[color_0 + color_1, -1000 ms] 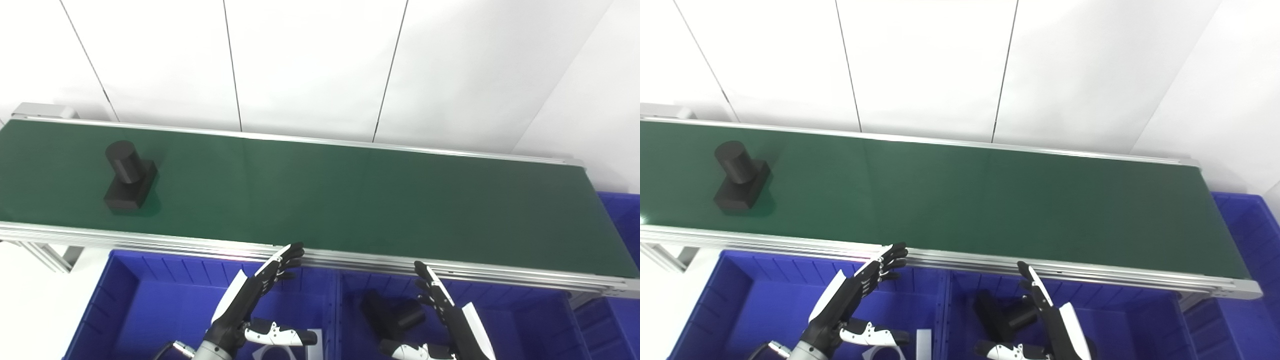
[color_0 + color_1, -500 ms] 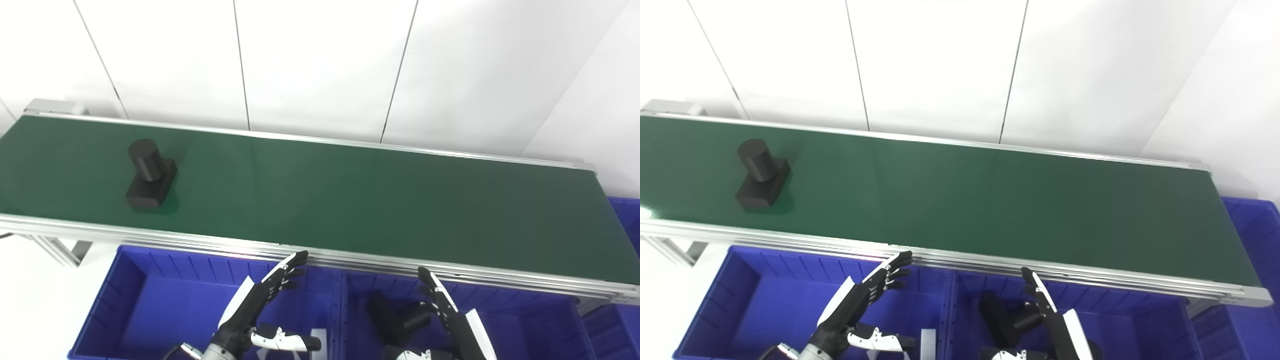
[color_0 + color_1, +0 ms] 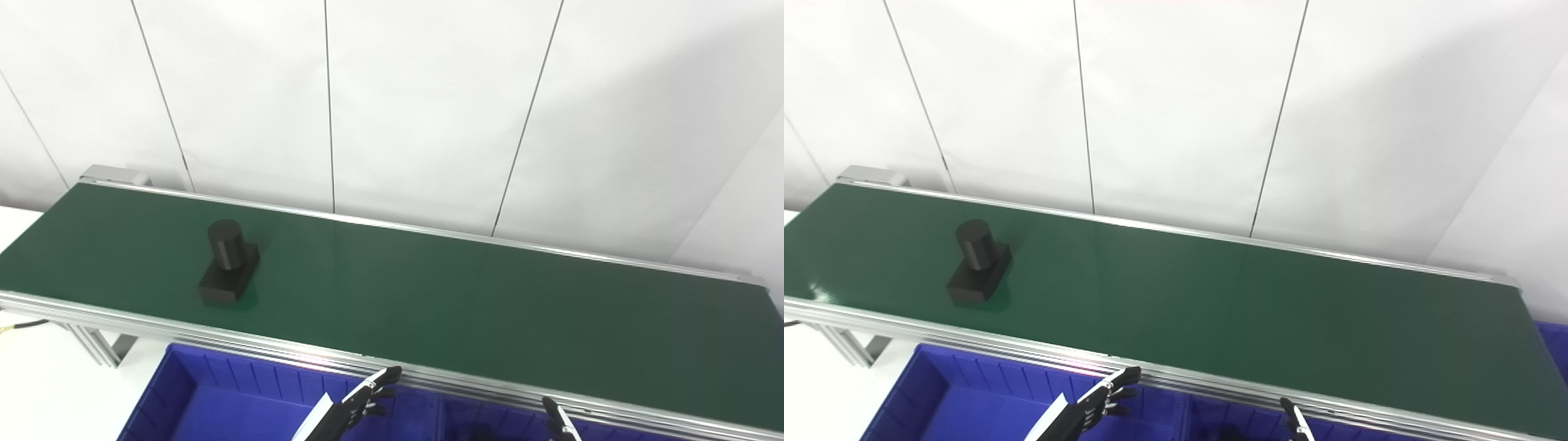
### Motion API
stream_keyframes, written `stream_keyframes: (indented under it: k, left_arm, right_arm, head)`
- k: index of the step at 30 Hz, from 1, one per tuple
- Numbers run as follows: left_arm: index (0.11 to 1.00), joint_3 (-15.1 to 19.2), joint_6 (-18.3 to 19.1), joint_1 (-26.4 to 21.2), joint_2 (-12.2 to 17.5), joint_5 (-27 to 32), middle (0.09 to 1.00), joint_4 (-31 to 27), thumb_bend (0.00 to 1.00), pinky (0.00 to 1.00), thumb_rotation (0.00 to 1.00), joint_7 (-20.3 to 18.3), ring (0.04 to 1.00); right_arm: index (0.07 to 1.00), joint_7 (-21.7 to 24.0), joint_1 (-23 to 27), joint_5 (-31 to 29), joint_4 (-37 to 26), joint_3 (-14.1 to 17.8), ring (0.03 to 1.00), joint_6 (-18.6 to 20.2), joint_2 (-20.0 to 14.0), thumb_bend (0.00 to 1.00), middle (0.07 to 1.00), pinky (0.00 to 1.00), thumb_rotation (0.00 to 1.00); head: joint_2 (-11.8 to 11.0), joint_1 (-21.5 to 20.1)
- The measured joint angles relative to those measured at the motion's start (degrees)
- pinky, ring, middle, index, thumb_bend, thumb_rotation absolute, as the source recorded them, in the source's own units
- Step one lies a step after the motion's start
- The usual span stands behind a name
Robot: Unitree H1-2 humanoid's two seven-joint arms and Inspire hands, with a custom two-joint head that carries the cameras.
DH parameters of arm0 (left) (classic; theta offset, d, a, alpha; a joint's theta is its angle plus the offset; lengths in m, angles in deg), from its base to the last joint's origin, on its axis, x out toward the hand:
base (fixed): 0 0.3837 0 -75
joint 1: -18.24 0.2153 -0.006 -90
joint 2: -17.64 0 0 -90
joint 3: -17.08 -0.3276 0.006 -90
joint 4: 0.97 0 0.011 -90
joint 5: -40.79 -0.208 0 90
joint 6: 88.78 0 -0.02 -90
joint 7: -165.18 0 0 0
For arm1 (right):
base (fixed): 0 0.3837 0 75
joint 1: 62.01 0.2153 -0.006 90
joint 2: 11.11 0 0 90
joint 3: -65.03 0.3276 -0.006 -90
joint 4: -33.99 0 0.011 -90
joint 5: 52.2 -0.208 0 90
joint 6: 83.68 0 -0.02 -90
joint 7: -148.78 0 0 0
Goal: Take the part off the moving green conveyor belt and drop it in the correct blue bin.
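1. A white panelled wall (image 3: 429, 110) fills the upper half of both views, with thin dark seams running down it.

2. The green conveyor belt (image 3: 465, 306) crosses the scene from the far left to the near right, edged by a silver metal frame (image 3: 184, 327). Most of its surface carries nothing.

3. A blue bin (image 3: 245, 401) sits below the near edge of the belt on the left; only its ribbed back wall and part of its floor show. A second bin (image 3: 1249, 422) adjoins it to the right, barely visible at the bottom edge, so I cannot tell what lies in it.

4. The part (image 3: 229, 262), a black cylinder standing upright on a flat rectangular base, rests on the left portion of the belt, nearer the front edge than the back. Nothing touches it.

5. The left hand (image 3: 361, 404) pokes up from the bottom edge over the back of the left bin, just below the belt frame. Its fingers are spread and hold nothing. It is well apart from the part.

6. Only the fingertip of the right hand (image 3: 556, 418) shows at the bottom edge; whether that hand is spread or closed cannot be told.

7. Judging by this, the pick has not begun: reaching, grasping, carrying and dropping into the proper bin all remain.
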Motion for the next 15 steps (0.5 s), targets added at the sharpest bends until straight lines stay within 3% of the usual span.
stream_keyframes:
  k: [15]
  left_arm:
    - [0.917, -0.41, -0.51, -0.32, -0.01, -0.04, 0.938, 0.4, 0.88, 0.79, 0.21, 0.0, 0.882]
  right_arm:
    - [0.966, -0.16, 0.02, -0.14, 0.31, 0.31, 0.972, -0.49, -0.05, 0.84, 0.976, 0.94, 0.27]
  head:
    - [0.09, 0.7]
